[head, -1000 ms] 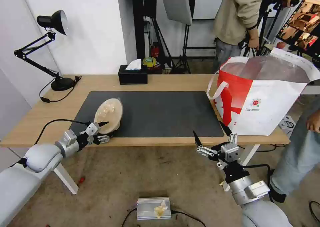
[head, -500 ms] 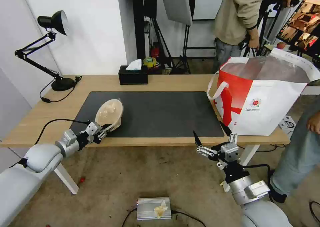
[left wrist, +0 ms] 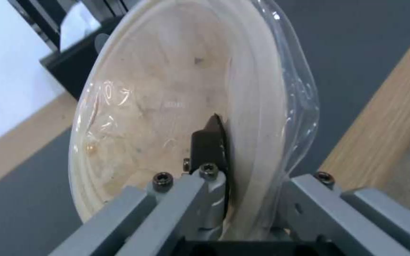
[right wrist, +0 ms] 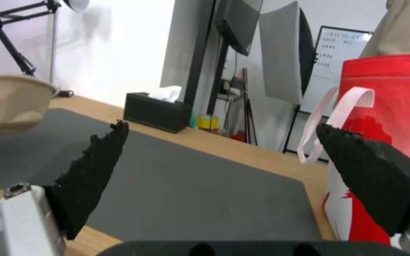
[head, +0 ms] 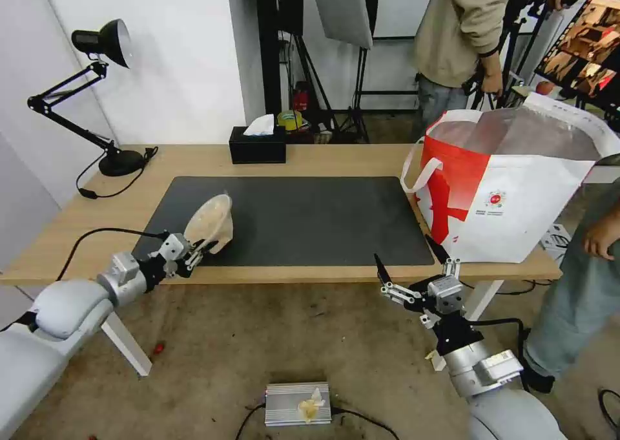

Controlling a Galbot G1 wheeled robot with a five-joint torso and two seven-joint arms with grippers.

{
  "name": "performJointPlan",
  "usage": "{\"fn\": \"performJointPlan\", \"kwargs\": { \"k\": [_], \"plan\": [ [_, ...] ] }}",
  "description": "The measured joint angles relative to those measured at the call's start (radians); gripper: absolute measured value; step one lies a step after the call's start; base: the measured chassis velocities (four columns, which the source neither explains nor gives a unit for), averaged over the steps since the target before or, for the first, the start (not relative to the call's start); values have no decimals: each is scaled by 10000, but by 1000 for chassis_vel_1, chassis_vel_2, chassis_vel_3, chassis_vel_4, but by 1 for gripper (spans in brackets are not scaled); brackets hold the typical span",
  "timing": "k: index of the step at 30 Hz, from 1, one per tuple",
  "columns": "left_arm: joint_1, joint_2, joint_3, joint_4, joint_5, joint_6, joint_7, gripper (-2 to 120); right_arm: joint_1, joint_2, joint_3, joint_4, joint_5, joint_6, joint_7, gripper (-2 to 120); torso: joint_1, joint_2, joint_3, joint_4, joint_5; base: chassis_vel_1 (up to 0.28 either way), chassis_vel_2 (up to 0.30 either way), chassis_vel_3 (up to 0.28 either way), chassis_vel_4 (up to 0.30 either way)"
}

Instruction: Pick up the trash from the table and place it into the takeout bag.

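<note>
A tan shallow bowl point(head: 210, 223), the trash, is tipped up on edge over the front left corner of the dark mat point(head: 310, 220). My left gripper point(head: 194, 251) is shut on its rim. In the left wrist view the bowl point(left wrist: 167, 106) has a clear film over it and a black finger point(left wrist: 210, 145) presses its inside. The white-and-red takeout bag point(head: 516, 194) stands open at the table's right end. My right gripper point(head: 410, 262) hangs open above table height at the front edge, near the bag's left end. From the right wrist the bowl point(right wrist: 10, 103) and the bag point(right wrist: 395, 106) both show.
A black tissue box point(head: 258, 144) sits at the table's back edge and a black desk lamp point(head: 97, 91) at the back left, its cable trailing over the wood. People stand behind and to the right of the bag. A silver box point(head: 298, 404) lies on the floor.
My left arm has lifted a little and the bowl has tipped more steeply onto its edge, rising slightly. The right arm has not moved.
</note>
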Motion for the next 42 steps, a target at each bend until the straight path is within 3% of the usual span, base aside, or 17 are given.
{"fn": "performJointPlan", "kwargs": {
  "k": [9, 18, 31, 42],
  "plan": [
    [685, 409, -687, -1019, -612, -312, -476, 1, 0, 1, 0, 0, 0, 0, 0, 100, 1, 0, 0, 1, 0, 0, 0, 0, 0],
    [339, 491, -634, -1736, -1077, -701, -1037, 1, 0, 1, 0, 0, 0, 0, 0, 100, 1, 0, 0, 1, 0, 0, 0, 0, 0],
    [-1973, 890, 730, -2109, -1796, -905, -1649, 1, 0, 1, 0, 0, 0, 0, 0, 100, 1, -1, 0, 0, 0, 0, 0, 0, 0],
    [-5115, 1109, 3020, -1606, -2544, -915, -2316, 1, 0, 1, 0, 0, 0, 0, 0, 100, 1, 0, 0, 0, 1, 0, 0, 0, 0]
  ]
}}
